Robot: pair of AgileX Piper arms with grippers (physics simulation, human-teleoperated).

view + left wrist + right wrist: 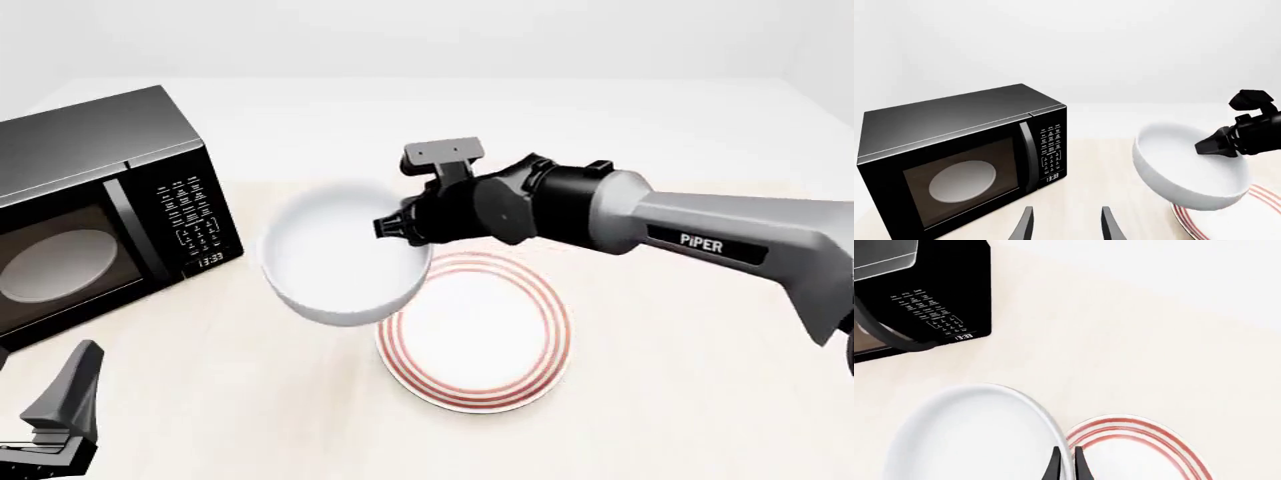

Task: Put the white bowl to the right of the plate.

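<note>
The white bowl [342, 265] hangs tilted above the table [667, 400], lifted off it, and its right edge overlaps the left rim of the plate [477, 335] in the front view. The right gripper [396, 226] is clamped on the bowl's rim, one finger inside and one outside, as the right wrist view shows. The plate lies flat on the table, to the right of the bowl. The black microwave [94, 220] stands left of the bowl. The left gripper [1066, 225] is in front of the microwave, its fingers apart and holding nothing.
</note>
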